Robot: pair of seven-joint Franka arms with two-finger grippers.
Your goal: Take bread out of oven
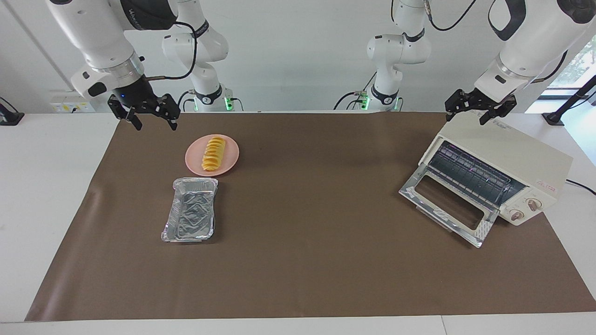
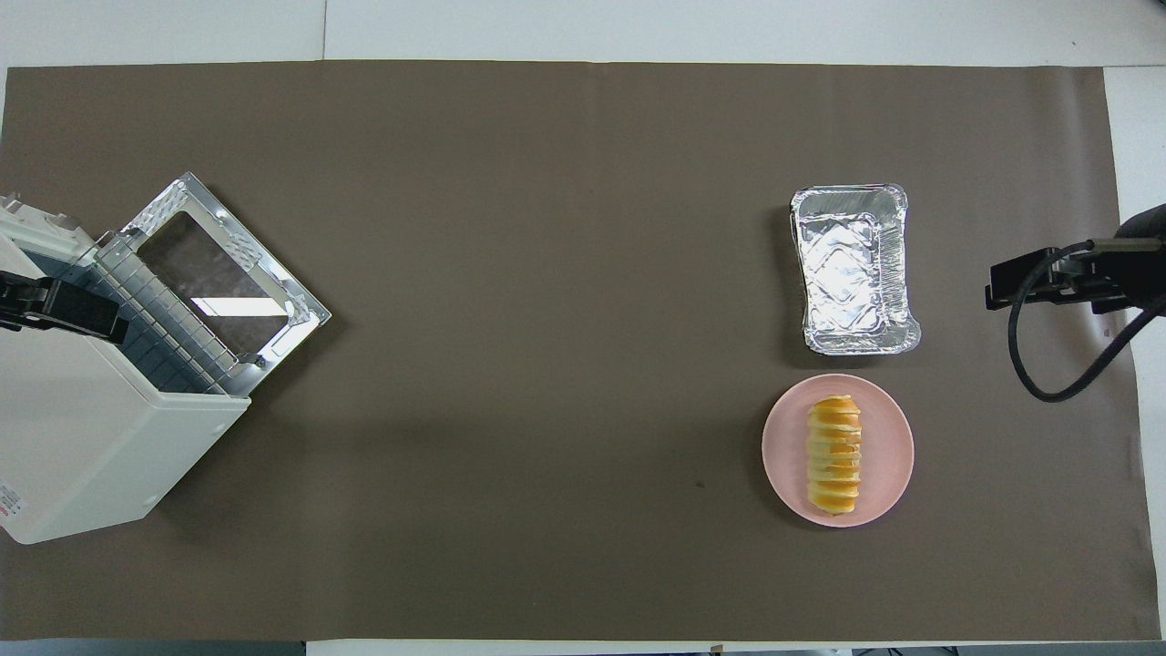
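The bread (image 1: 213, 153), a ridged golden-yellow loaf, lies on a pink round plate (image 1: 230, 160) at the right arm's end of the table; it also shows in the overhead view (image 2: 834, 454). The cream-white oven (image 1: 512, 156) stands at the left arm's end with its glass door (image 1: 444, 209) dropped open. Its wire rack (image 1: 470, 174) looks bare. My right gripper (image 1: 155, 124) hangs open and empty over the brown mat near the plate. My left gripper (image 1: 468, 115) hangs open and empty over the oven's top.
A crinkled silver foil tray (image 1: 191, 210), empty, sits beside the plate and farther from the robots. A brown mat (image 1: 316, 260) covers most of the white table. The oven's two knobs (image 1: 525, 209) face away from the robots.
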